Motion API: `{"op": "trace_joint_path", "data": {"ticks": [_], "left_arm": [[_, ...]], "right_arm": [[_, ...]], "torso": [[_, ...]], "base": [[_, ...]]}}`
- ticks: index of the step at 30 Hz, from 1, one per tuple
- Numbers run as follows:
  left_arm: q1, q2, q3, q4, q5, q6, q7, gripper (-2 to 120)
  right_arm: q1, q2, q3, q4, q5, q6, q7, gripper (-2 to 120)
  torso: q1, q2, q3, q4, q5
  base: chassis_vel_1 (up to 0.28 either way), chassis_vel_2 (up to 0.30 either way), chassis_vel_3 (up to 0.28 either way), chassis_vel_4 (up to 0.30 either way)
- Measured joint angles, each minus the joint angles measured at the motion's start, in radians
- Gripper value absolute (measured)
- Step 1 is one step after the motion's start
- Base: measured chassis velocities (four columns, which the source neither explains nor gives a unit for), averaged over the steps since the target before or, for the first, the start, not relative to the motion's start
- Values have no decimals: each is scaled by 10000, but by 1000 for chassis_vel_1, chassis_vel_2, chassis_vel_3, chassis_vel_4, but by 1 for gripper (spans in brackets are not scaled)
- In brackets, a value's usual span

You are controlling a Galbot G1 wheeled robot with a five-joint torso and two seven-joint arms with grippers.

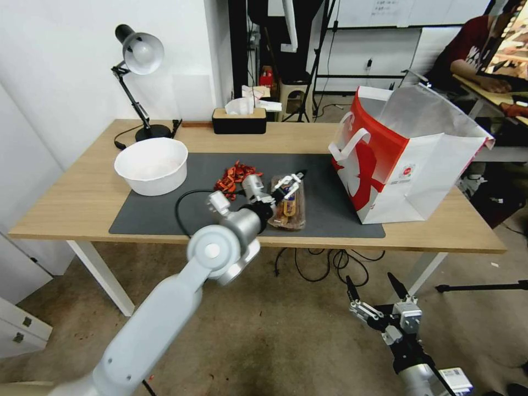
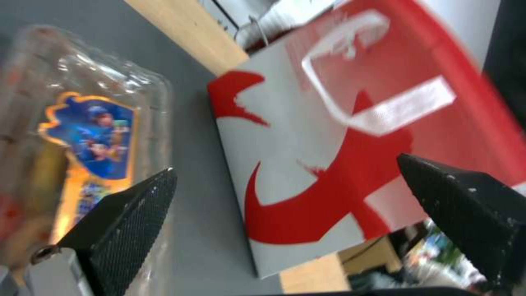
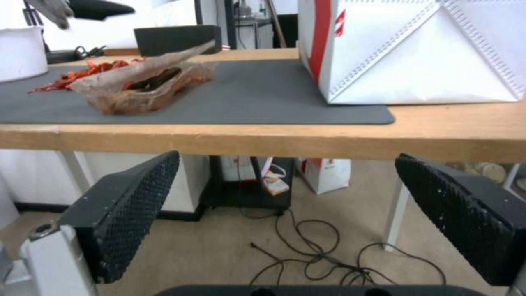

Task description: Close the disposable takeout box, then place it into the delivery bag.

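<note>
jaws of the left gripper point(image 1: 290, 183) are held apart just above the disposable takeout box point(image 1: 287, 204), which lies on the dark mat point(image 1: 330, 209) left of the delivery bag point(image 1: 404, 159). its thin clear plastic is judged light, flexible, slippery and easily crushed; the long edges are best pinched gently. open mat is left between box and bag. the right gripper point(image 1: 378, 300) is moving slowly with fingers spread in front of the table's near edge.

A lab or office workroom: a wooden desk point(image 1: 82, 203) with a desk lamp point(image 1: 137, 60) and tissue box point(image 1: 239, 120), tripods point(image 1: 313, 71) and loose cables point(image 1: 324, 264) on a bare floor, whiteboards behind.
</note>
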Motion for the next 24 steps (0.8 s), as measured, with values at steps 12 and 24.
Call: {"op": "trace_joint_path", "data": {"ticks": [12, 24], "left_arm": [[-994, 560, 830, 393, 2042, 232, 661, 100], [-2466, 3511, 1569, 1623, 9282, 356, 6537, 67]], "right_arm": [[40, 29, 86, 141, 93, 72, -21, 100], [826, -892, 781, 868, 1972, -182, -873, 100]], "torso": [[0, 0, 0, 2, -1], [-1, 0, 0, 5, -2]], "base": [[0, 0, 0, 0], [0, 0, 0, 0]]}}
